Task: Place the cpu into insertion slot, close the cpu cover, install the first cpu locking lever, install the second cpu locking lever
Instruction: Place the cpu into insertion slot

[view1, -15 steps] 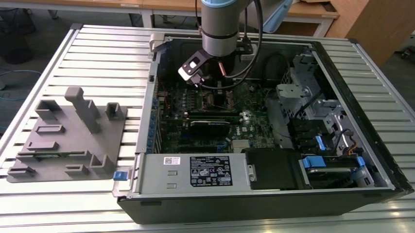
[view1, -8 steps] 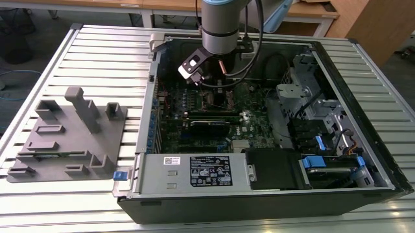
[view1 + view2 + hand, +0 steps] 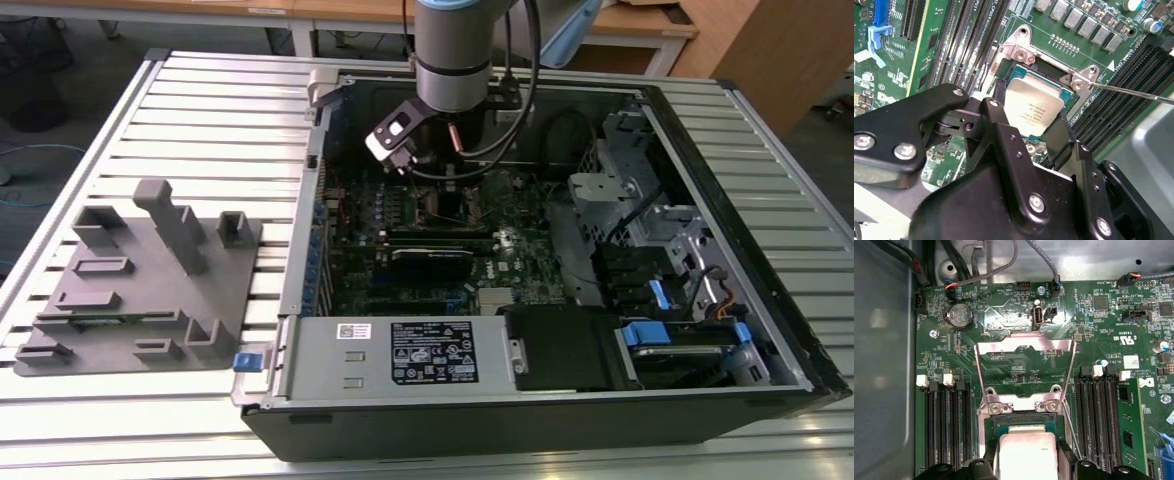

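My gripper [image 3: 447, 178] is down inside the open computer case. Its black fingers [image 3: 999, 125] flank the cpu [image 3: 1033, 106], a square silver-grey chip, and appear shut on its edges. The cpu [image 3: 1026, 452] sits at the insertion slot [image 3: 1054, 75], level with its silvery rim; I cannot tell whether it is fully seated. The cpu cover [image 3: 1024, 343] is a silvery frame swung open, away from the slot [image 3: 1019, 421]. A thin locking lever [image 3: 1134, 93] sticks out to the side, unlatched.
Long black memory slots [image 3: 946, 430] run on both sides of the socket. Cables [image 3: 1044, 260] hang near the case wall. A grey parts fixture [image 3: 140, 270] lies on the slatted table at the exterior view's left. A power supply [image 3: 427, 350] fills the case's near end.
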### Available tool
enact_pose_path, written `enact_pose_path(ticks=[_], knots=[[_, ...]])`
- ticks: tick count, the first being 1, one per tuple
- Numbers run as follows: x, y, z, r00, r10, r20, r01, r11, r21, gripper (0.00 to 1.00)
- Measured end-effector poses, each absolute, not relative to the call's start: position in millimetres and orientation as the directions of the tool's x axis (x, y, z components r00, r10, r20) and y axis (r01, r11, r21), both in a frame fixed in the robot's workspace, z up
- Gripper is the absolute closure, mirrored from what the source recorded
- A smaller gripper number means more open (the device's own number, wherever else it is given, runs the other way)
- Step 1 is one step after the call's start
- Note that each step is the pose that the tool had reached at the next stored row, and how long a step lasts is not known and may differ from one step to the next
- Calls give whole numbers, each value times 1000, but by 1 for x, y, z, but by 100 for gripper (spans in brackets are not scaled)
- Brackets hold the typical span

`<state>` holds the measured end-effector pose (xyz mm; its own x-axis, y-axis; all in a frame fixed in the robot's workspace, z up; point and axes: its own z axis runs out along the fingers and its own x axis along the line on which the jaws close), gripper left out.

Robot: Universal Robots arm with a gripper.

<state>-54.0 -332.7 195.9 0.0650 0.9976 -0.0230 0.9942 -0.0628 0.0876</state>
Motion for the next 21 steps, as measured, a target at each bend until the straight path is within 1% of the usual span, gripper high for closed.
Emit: enact_pose_path(ticks=[21], knots=[[-51, -333, 193, 65, 998, -23, 994, -63, 88, 45]])
